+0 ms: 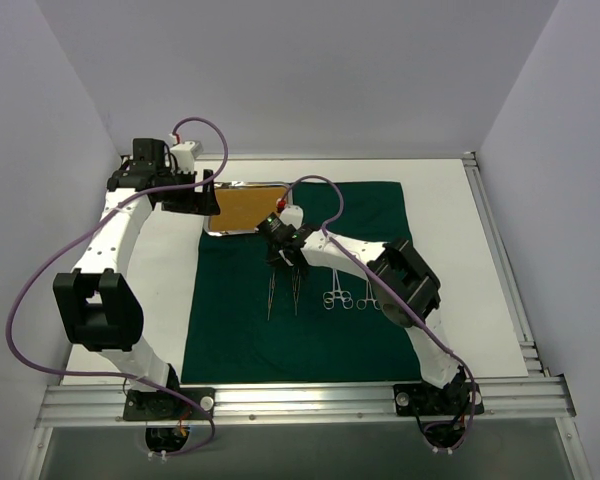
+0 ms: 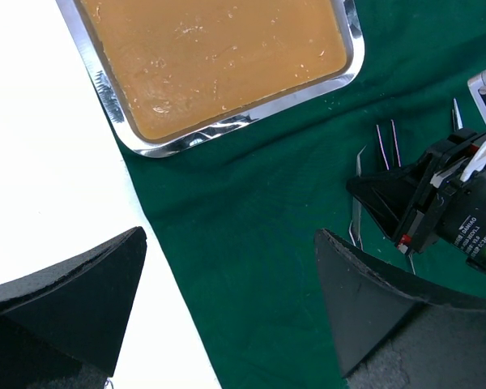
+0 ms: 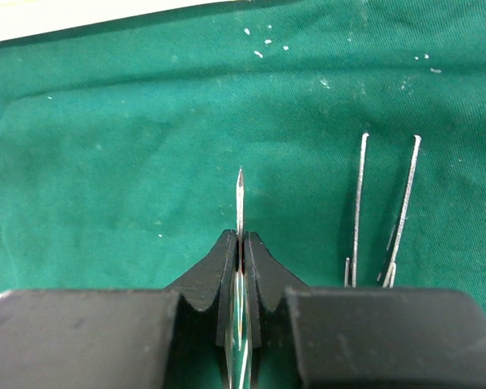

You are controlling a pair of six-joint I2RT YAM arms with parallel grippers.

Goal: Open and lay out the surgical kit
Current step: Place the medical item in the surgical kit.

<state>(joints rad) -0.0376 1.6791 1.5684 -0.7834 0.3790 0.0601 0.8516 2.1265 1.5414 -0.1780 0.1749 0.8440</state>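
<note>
Black right fingers (image 3: 225,271) pinch a thin, pointed steel tweezer (image 3: 240,198) over wrinkled dark green cloth (image 3: 105,162); left fingers (image 2: 73,300) spread wide.

So the white table (image 1: 475,250) has a dark green cloth wrap (image 1: 240,340) spread flat over the middle, with bare strips left at 3 and 9 o'clock. A small steel tray (image 1: 245,208) with an orange-brown inside sits at the cloth's 11 o'clock corner. It's partly on the cloth and partly on bare tabletop.
</note>
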